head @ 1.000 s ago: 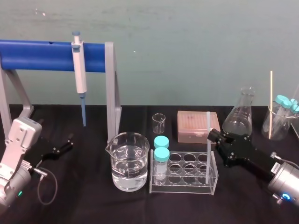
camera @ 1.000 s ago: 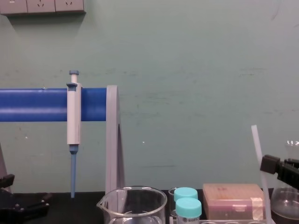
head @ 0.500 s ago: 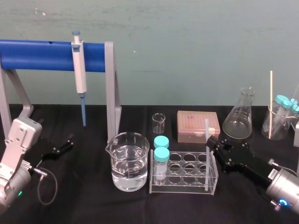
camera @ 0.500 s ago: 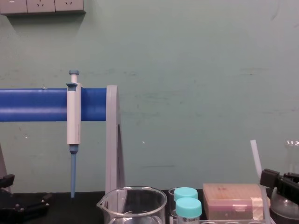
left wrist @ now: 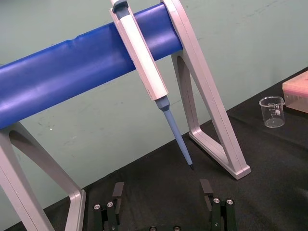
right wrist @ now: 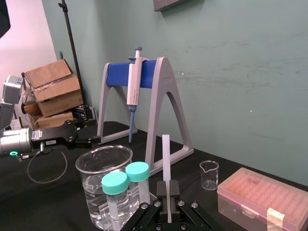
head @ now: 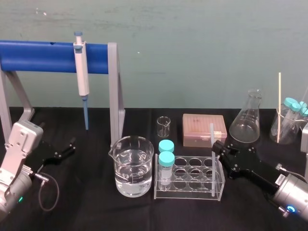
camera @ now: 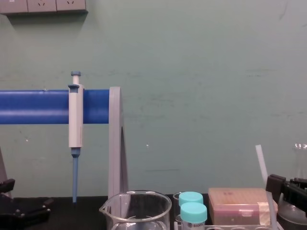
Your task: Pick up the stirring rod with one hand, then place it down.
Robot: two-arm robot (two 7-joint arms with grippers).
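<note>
**Head view.** The stirring rod stands upright, its lower end down in the right-hand column of the clear tube rack, towards the front. Whether it touches the rack floor cannot be told. The right gripper reaches in from the right, close against the rack's right wall, and pinches the rod above the rack rim. Two teal-capped tubes occupy the rack's left column. A water beaker stands just left of the rack. Behind the rack are a small beaker, a pink tip box and a conical flask; the box sits directly behind the rod. The left gripper lies parked on the black table at far left. It is below the pipette, which hangs on the blue stand.

**Left wrist view.** The left gripper's fingers are spread wide with nothing between them. The pipette hangs from the stand's bar beyond them.

**Right wrist view.** The right gripper's fingers press onto the rod from both sides, and the rod rises straight above them. The water beaker and capped tubes stand near the gripper.

**Chest view.** The rod leans slightly, top towards the left. The right gripper holds it at the lower right, beside the tip box.
</note>
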